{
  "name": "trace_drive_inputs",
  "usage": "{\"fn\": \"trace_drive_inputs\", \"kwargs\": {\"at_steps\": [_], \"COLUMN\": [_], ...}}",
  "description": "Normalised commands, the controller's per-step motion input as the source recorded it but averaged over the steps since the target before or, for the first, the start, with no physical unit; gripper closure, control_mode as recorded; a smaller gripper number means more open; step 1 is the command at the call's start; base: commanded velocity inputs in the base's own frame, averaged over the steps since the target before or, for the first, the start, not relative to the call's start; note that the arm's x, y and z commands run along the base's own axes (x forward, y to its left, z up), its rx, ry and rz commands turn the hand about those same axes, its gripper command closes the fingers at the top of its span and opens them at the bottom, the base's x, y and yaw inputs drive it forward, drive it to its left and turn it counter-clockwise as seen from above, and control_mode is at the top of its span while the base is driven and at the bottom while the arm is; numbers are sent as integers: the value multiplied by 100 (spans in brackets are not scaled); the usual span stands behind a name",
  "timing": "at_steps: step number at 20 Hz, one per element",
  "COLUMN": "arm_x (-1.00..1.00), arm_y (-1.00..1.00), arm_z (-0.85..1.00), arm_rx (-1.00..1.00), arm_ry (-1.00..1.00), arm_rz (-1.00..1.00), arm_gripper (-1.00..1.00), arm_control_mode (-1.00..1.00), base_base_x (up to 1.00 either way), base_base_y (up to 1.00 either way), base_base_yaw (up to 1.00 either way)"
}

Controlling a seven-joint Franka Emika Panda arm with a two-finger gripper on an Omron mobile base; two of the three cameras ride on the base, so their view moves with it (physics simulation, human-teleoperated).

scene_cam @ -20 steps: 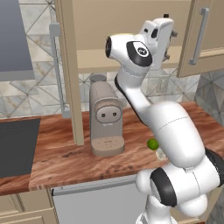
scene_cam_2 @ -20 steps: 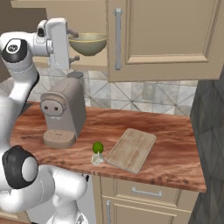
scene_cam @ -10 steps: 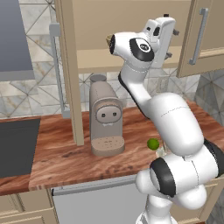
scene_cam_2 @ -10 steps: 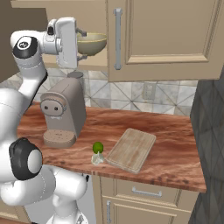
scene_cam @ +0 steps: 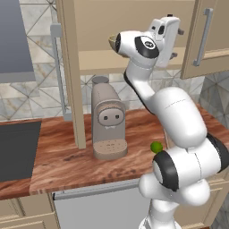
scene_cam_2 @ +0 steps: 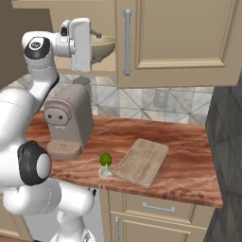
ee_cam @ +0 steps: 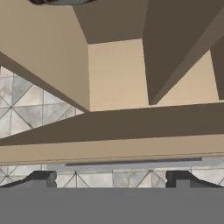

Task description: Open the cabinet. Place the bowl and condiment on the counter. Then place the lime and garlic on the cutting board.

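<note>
the white robot arm's two-finger gripper [scene_cam_2: 97, 40] has swung closer to the round olive-beige bowl [scene_cam_2: 105, 46] in the open beige wall cabinet [scene_cam: 96, 31], jaws wide, holding nothing.

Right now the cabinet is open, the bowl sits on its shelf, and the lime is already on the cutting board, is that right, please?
Not quite. The lime lies on the counter beside the cutting board, just off its left corner, as the right base view shows. The rest holds: the cabinet is open and the bowl sits on its shelf.
</note>
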Motion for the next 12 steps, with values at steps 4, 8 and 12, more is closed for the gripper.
{"fn": "trace_drive_inputs", "kwargs": {"at_steps": [4,8,12], "arm_x": [20,16,17], "arm_y": [-13,-13,-10], "arm_z": [0,0,0], "arm_rx": [0,0,0], "arm_ry": [5,5,5], "arm_rz": [-3,-3,-3], "arm_gripper": [-100,-100,-100], "arm_control_mode": [-100,-100,-100], "base_base_x": [0,0,0], "base_base_y": [0,0,0], "base_base_yaw": [0,0,0]}}
